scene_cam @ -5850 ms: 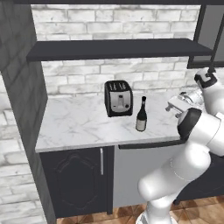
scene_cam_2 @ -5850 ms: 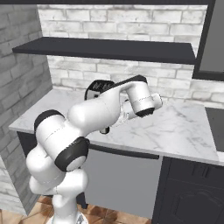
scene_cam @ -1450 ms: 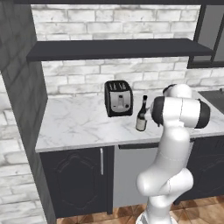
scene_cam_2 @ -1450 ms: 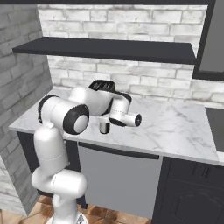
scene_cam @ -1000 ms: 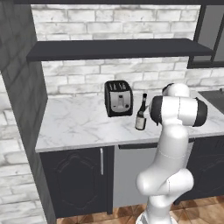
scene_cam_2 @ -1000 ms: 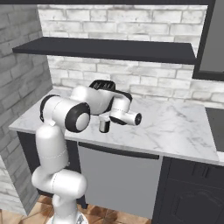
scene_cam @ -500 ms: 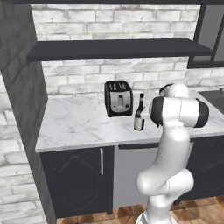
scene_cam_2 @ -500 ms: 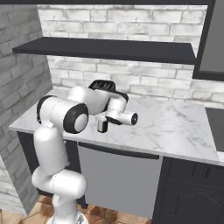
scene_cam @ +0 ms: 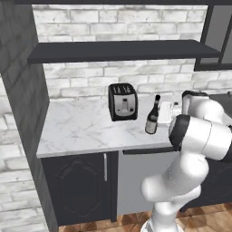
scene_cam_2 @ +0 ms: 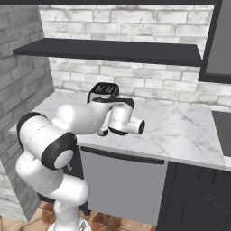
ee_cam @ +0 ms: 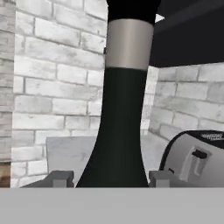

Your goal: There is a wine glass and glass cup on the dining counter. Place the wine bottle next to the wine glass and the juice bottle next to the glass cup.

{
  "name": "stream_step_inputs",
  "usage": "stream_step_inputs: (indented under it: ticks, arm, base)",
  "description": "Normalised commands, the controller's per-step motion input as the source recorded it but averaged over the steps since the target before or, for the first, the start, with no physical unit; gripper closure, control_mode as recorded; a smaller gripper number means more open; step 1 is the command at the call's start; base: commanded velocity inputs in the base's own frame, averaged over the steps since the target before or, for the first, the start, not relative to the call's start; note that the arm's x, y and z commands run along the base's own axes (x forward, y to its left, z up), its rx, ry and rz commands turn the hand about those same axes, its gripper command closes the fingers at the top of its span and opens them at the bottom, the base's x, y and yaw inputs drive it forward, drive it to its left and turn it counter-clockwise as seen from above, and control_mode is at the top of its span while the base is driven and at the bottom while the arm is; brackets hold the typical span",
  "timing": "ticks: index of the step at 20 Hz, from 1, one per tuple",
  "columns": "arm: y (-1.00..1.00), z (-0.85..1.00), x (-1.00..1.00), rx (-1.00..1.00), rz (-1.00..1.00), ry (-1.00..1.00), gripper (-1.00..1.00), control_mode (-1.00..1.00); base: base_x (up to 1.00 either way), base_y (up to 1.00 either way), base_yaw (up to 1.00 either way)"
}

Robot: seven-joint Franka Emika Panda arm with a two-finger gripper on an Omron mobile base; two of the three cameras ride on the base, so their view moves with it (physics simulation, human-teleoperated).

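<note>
While jaws clamp wine bottle (scene_cam: 152,118), toaster (scene_cam: 123,102) near.

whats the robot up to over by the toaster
The white arm has closed its tool on the wine bottle, which stands on the marble counter against the brick wall, just right of the black toaster. In the hand view the bottle's dark neck sits between the two fingertips. The bottle looks tilted slightly; whether it is off the counter is unclear.
</note>
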Motion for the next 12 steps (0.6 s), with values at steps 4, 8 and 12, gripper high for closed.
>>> stream_step_inputs:
  ticks: [4,8,12]
  arm:
    - [0.04,0.96,-1.0,-0.17,0.26,-0.19,1.0,-1.0]
    - [0.17,1.0,-1.0,-0.15,0.2,-0.08,1.0,-1.0]
    - [0.09,1.0,-1.0,-0.07,0.11,-0.01,1.0,-1.0]
  base:
    - [0.0,0.0,0.0]
    - [0.0,0.0,0.0]
    - [0.0,0.0,0.0]
